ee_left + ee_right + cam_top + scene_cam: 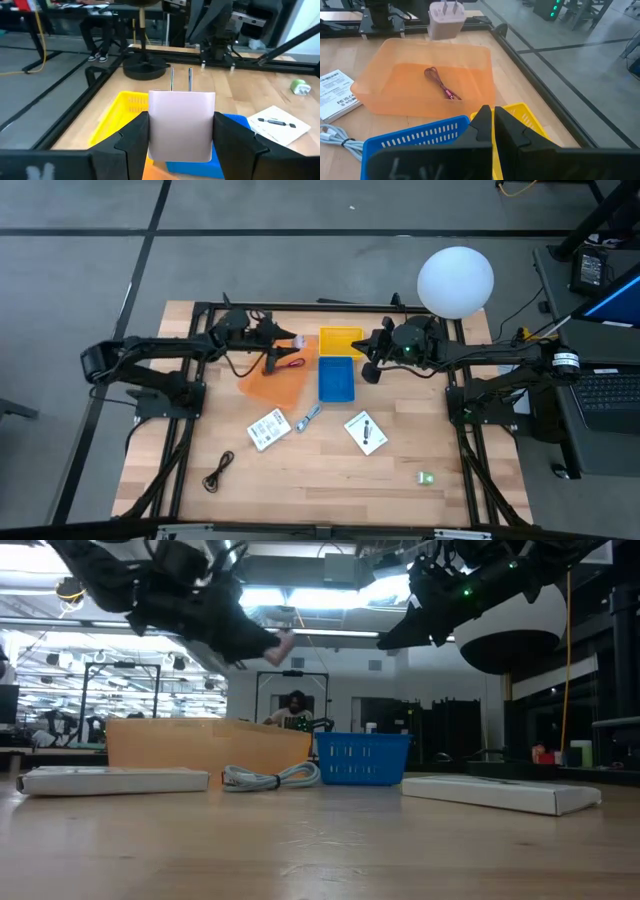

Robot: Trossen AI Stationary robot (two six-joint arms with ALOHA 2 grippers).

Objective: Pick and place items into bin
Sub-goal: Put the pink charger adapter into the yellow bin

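My left gripper [288, 340] is shut on a pale pink plug charger [181, 125] with two metal prongs, high above the far right corner of the orange bin [275, 380]. A thin red cable [440, 85] lies in that bin. My right gripper [372, 367] is shut and empty above the yellow basket. On the table lie two flat white boxes [268, 428] [366, 432], a silver-blue cable piece [308, 417], a black cable [218, 472] and a small green piece [426, 477]. My left gripper pinches the charger's body by two opposite sides [150, 130] between its two fingers [134, 137]. The fingers come from the table's left, slanting a little downward. The charger is lifted clear, its prongs [180, 79] pointing away from the wrist.
A yellow basket [340, 340] stands behind the blue one, between the two grippers. A white globe lamp [455, 280] stands at the far right. Black frame rails run along the table's edges. A person sits in the room beyond [296, 708].
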